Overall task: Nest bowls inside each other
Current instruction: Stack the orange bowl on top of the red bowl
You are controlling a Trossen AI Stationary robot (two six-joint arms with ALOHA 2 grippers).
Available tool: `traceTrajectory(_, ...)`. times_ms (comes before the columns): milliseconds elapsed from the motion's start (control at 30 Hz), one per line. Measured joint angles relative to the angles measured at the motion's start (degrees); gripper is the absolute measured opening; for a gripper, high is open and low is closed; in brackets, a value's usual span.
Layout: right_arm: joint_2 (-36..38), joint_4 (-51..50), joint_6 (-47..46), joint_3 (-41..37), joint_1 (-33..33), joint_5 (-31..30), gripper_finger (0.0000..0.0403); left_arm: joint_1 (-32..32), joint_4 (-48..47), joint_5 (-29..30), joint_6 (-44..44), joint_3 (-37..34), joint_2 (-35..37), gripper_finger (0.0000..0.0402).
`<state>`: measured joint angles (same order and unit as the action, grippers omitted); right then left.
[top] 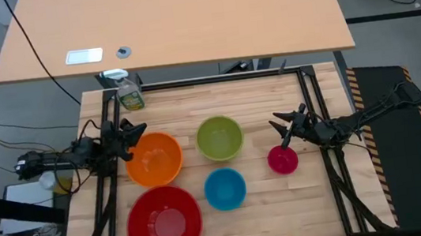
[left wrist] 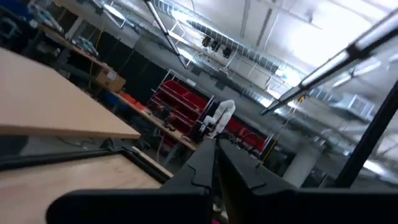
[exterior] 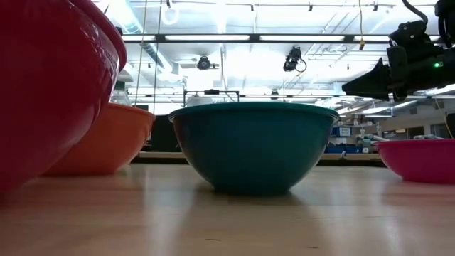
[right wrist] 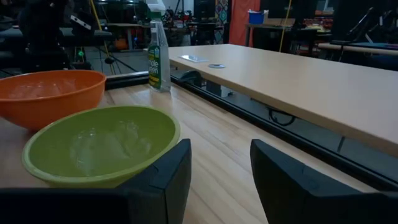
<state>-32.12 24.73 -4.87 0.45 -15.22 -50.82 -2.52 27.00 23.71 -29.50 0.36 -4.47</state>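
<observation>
Five bowls stand on the wooden table on their bases: orange [top: 154, 158], green [top: 219, 138], small pink [top: 282, 159], blue [top: 225, 188] and large red [top: 163, 219]. My left gripper [top: 137, 132] is shut and empty at the orange bowl's far left rim. In the left wrist view its fingers [left wrist: 214, 163] tip upward at the room. My right gripper [top: 277, 123] stands open and empty just beyond the pink bowl, pointing toward the green bowl [right wrist: 102, 143]. The low view shows the blue bowl [exterior: 252, 146] in the middle and my right gripper [exterior: 359, 87] high above the pink bowl [exterior: 419, 160].
A spray bottle [top: 130, 91] stands at the table's far left corner. A black frame rail [top: 214, 79] runs along the far edge and down both sides. A second desk [top: 184, 26] stands beyond it. Bare wood lies between the green and pink bowls.
</observation>
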Motion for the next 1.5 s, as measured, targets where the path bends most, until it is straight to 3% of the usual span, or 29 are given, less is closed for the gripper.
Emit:
traceTrajectory(133,0.0,0.0,0.0,0.0,0.0,0.0,0.0172,0.0,0.3,3.5,-9.6,0.0,0.0,0.0025)
traceTrajectory(433,0.0,0.0,0.0,0.0,0.0,0.0,0.0172,0.1,0.4,4.8,-10.5,0.0,0.0,0.0025)
traceTrajectory(533,0.0,1.2,0.0,0.0,0.0,0.0,0.0172,0.1,0.7,4.8,-14.9,0.0,0.0,0.0025)
traceTrajectory(667,0.0,10.6,-5.1,0.0,0.1,0.0,0.0172,0.1,0.7,4.7,-21.8,0.0,0.0,0.0025)
traceTrajectory(800,0.0,23.5,-15.7,0.0,0.5,-0.7,0.0172,0.1,0.7,4.7,-22.3,0.0,0.0,0.0025)
traceTrajectory(1000,0.0,33.0,-15.3,1.2,3.7,1.5,0.0172,0.1,2.8,4.6,-22.5,0.0,0.0,0.0025)
traceTrajectory(1200,-2.9,27.1,-14.5,9.4,6.5,4.4,0.0172,0.2,-2.8,6.3,-20.1,3.5,-0.4,0.0025)
traceTrajectory(1367,-8.6,16.2,-14.7,18.2,9.2,8.4,0.0172,0.2,-14.0,7.1,-17.1,8.9,-1.6,0.0027)
traceTrajectory(1500,-14.2,8.2,-18.1,24.7,12.2,14.4,0.0172,0.2,-23.6,7.9,-17.3,13.5,-2.7,0.0056)
